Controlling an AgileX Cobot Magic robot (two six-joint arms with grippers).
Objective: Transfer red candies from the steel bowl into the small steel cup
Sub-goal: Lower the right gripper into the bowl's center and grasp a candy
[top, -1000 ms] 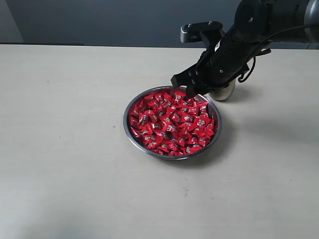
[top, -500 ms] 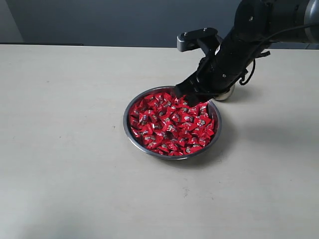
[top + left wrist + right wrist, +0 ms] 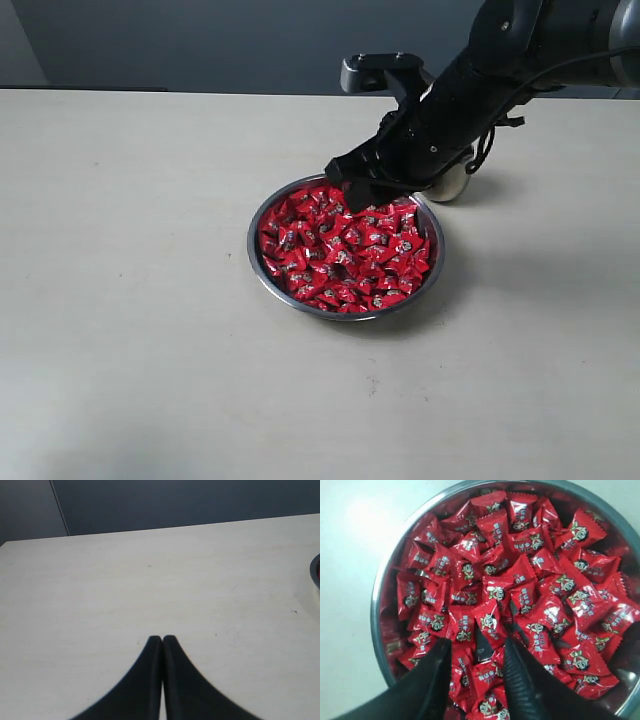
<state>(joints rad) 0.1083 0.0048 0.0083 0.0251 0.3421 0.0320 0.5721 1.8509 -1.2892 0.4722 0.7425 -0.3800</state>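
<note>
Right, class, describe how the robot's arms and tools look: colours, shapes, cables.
The right arm is bulky and black, with a grey boxy bracket and a thin black cable. The right tool and left tool each have two smooth black tapering prongs.

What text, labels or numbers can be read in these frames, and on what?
On the red candies: each wrapper carries white characters and a small cartoon-like mark, clearest in the right wrist view, but too blurred to read; nothing can be quoted.
On the steel bowl, the small steel cup and the table: no text, number or sign visible.
</note>
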